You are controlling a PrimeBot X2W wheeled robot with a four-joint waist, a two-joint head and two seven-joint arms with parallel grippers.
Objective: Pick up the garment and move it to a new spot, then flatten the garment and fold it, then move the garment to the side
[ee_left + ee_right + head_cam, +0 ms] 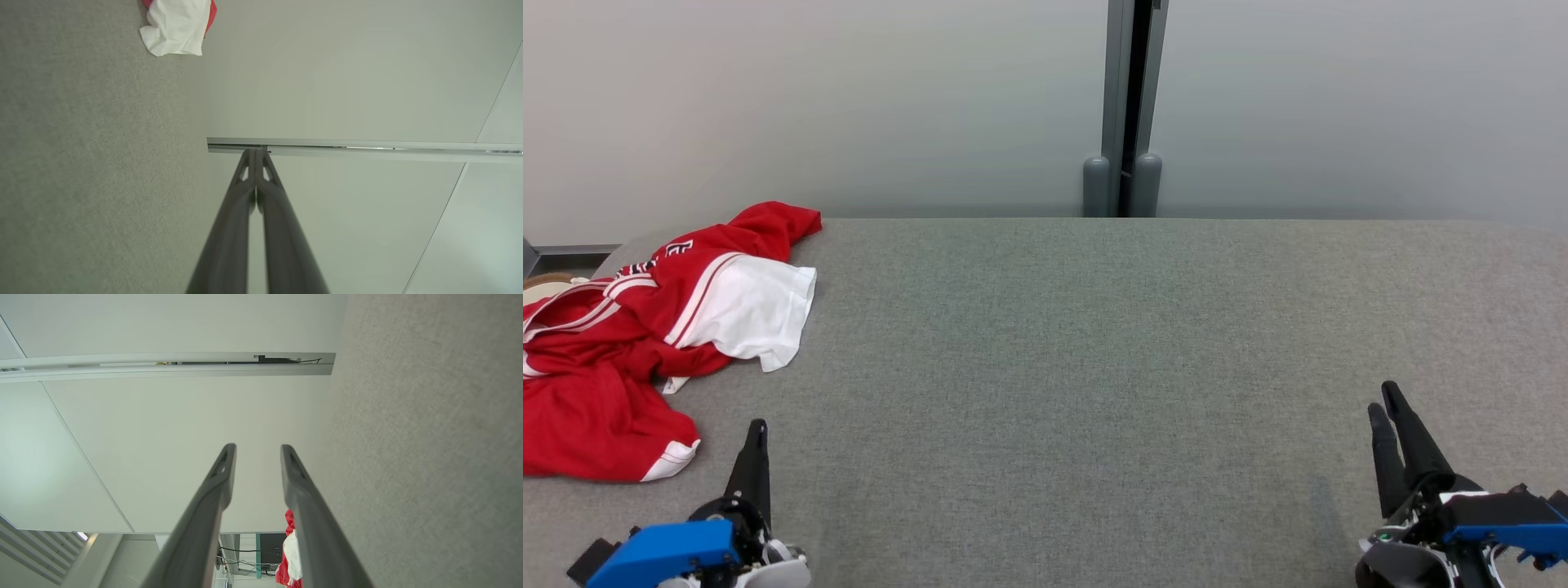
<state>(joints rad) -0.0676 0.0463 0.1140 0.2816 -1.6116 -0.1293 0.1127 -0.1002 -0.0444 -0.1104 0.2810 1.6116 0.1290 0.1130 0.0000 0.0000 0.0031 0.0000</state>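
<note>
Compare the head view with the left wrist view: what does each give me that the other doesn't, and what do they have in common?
Head view: most of the red and white garment, crumpled on the left side of the table, and the right gripper, fingers apart and empty. Left wrist view: the left gripper up close, fingers pressed together with nothing between them. Both: the garment's white panel, the grey table, the pale wall and its grey post.
</note>
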